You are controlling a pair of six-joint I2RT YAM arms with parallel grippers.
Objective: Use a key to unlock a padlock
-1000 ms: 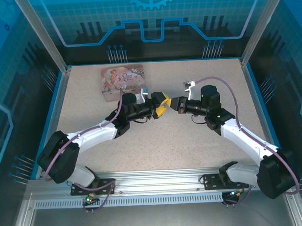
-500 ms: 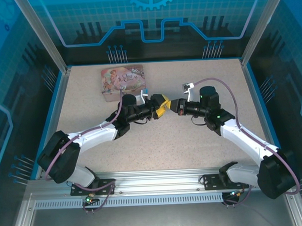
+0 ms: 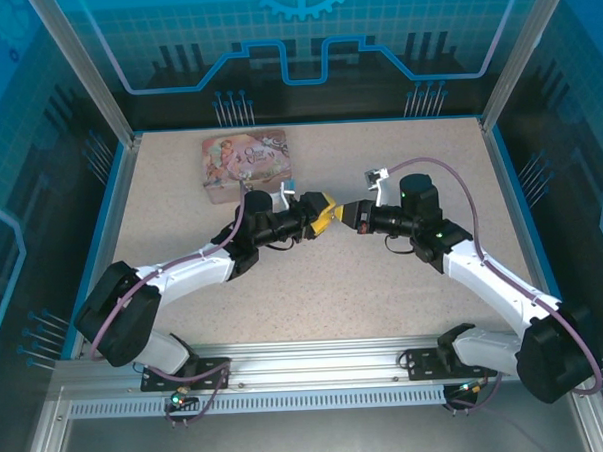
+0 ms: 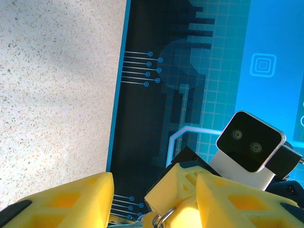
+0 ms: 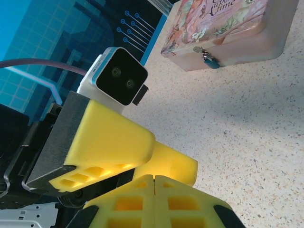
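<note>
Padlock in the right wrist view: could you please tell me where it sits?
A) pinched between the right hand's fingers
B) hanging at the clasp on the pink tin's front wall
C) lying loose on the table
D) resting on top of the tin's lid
B: the small blue padlock hangs from the clasp on the front wall of the pink tin, just below the lid's edge.

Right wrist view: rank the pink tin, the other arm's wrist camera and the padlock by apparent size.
1. pink tin, largest even though the frame edge cuts it off.
2. wrist camera, nearer the lens, so its size is flattered.
3. padlock, tiny, at the tin's front clasp.
</note>
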